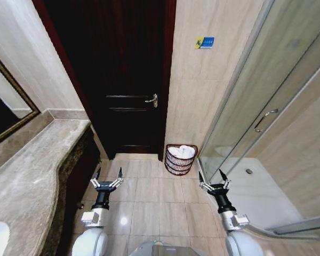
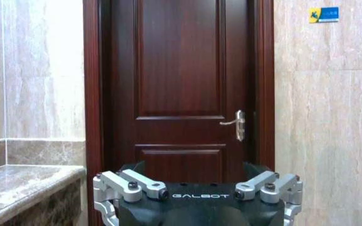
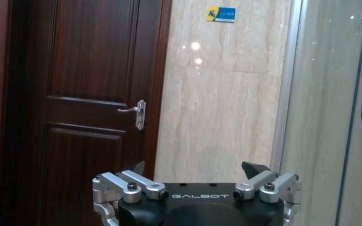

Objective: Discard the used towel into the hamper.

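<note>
Lower centre of the head view: a tiled bathroom floor (image 1: 149,192) is shown, with both arms held low above it.

Hamper (image 1: 181,159): set on the floor right of centre, against the beige wall, between the dark door (image 1: 125,80) and the glass shower enclosure (image 1: 277,122); a reddish-brown openwork basket.

Towel (image 1: 182,152): white, rolled or bunched, already seen lying inside the hamper's mouth.

Left gripper (image 1: 107,184): placed at lower left of the frame, beside the marble counter (image 1: 37,176); jaws spread wide, nothing held. In the left wrist view, the left gripper (image 2: 200,176) is aimed at the door.

Right gripper (image 1: 213,182): placed at lower right, near the shower threshold, just below and right of the hamper; jaws spread wide, nothing held. In the right wrist view, the right gripper (image 3: 200,172) is aimed at the wall beside the door handle (image 3: 135,112).

Step in hand (judged): either the drop is finished, or the used towel is yet to be fetched; which one cannot be told.

Next move (judged): if another towel is meant, it must first be located and grasped, then carried over the hamper's rim. Otherwise nothing further is called for.
</note>
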You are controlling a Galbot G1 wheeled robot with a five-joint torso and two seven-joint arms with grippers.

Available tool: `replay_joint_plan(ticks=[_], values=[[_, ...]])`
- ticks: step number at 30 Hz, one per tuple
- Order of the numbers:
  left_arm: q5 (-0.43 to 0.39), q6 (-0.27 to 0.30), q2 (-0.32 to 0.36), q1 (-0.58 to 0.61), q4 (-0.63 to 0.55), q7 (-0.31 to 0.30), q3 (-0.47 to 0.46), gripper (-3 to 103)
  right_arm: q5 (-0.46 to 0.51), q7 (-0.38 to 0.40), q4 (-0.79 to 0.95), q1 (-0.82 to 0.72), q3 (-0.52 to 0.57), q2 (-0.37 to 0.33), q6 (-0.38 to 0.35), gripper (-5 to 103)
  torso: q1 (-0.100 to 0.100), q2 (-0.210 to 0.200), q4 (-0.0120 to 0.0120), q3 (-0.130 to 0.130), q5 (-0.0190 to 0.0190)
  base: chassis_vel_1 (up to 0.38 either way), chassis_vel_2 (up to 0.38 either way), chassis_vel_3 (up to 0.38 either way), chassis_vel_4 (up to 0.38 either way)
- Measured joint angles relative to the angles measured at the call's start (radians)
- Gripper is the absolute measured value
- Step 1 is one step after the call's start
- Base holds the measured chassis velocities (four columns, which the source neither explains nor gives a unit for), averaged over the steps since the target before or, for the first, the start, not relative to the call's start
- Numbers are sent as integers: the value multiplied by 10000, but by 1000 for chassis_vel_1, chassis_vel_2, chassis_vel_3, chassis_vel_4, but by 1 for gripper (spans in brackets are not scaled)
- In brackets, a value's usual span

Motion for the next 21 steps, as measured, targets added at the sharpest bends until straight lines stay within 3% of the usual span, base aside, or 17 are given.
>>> replay_joint_plan(ticks=[13,21], values=[[3,-195,-35,-76,89,1,1,100,-9,-85,47,-3,-12,-1,-116,100,-550,-1163,0,-622,0,0,0,0,0],[-30,-215,-29,-107,90,-62,-17,100,-16,-85,84,-62,-46,4,-120,100,-578,-1227,0,-656,0,21,-11,-6,27]])
